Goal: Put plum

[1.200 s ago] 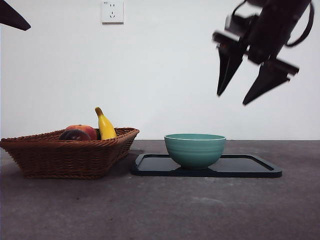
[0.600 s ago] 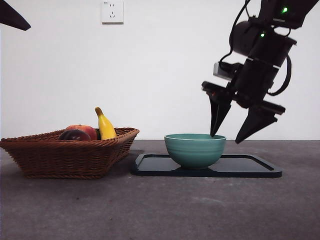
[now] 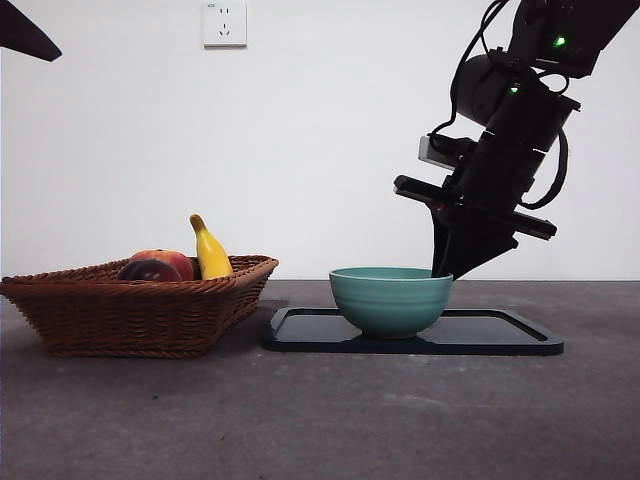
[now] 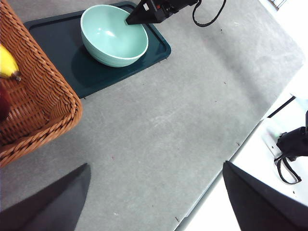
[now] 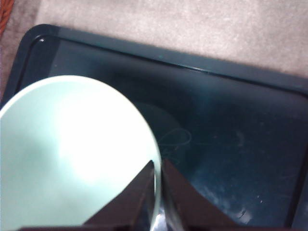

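We see the right gripper (image 5: 157,168) pinching the bowl (image 3: 390,299) rim between its jaws. The plum (image 3: 150,270) sits half-hidden in the basket (image 3: 130,315), well apart; left gripper (image 4: 154,202) gapes wide, empty.

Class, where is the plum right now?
In the front view the plum lies in the wicker basket on the table's left, against the red-orange fruit and near the banana, left of the teal bowl.
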